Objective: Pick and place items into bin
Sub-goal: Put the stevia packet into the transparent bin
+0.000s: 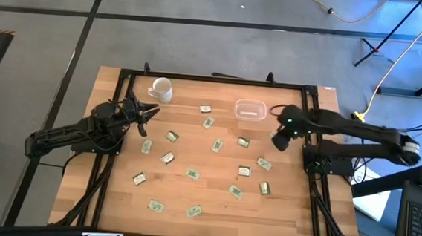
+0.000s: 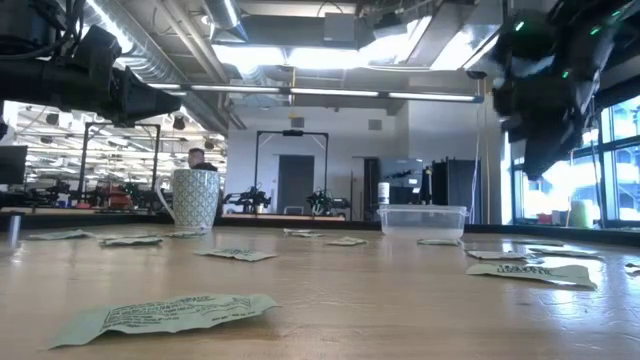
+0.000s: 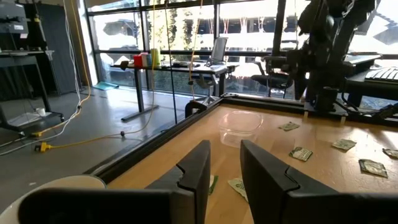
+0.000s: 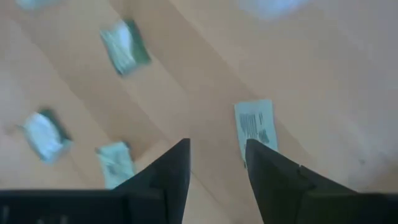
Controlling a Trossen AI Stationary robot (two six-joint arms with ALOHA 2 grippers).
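Note:
Several small pale green and white packets (image 1: pixel 217 145) lie flat, scattered over the wooden table. The clear shallow bin (image 1: pixel 249 109) stands near the far edge, right of the middle, and shows in the low view as well (image 2: pixel 423 220). My left gripper (image 1: pixel 148 113) hovers open near the white mug (image 1: pixel 161 89), pointing toward the table's right; its wrist view shows the gap between its fingers (image 3: pixel 225 168) and the bin (image 3: pixel 241 121) farther off. My right gripper (image 1: pixel 278 141) hangs open above the table, near-right of the bin, fingers (image 4: pixel 217 155) pointing down, with a packet (image 4: pixel 256 124) just beyond them.
The white mug (image 2: pixel 195 198) stands at the far left of the table. A black frame (image 1: pixel 214 79) runs along the table's edges. Both arms (image 2: pixel 545 80) are held above the tabletop. More packets (image 4: pixel 124 46) lie under the right gripper's reach. A person shows far back in the room.

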